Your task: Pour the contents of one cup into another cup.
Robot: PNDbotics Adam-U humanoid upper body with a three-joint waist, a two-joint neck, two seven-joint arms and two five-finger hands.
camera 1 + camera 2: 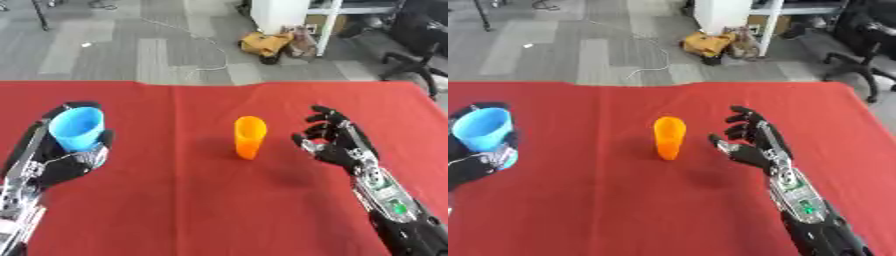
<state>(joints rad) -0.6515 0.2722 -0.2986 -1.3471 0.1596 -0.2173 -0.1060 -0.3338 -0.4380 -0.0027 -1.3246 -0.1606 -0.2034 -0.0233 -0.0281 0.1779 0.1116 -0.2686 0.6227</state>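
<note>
An orange cup (249,137) stands upright in the middle of the red table (219,210). A light blue cup (77,129) is held at the left, its mouth tipped slightly toward the camera, with my left hand (61,162) curled round its lower part. My right hand (337,142) hovers open just right of the orange cup, fingers spread and relaxed, a small gap away from it. The blue cup looks empty; what the orange cup holds cannot be seen.
The red cloth covers the whole table; its far edge (219,84) runs across the view. Beyond it lie grey floor, a white cable, a yellow bag (265,45) and an office chair (420,55) at the far right.
</note>
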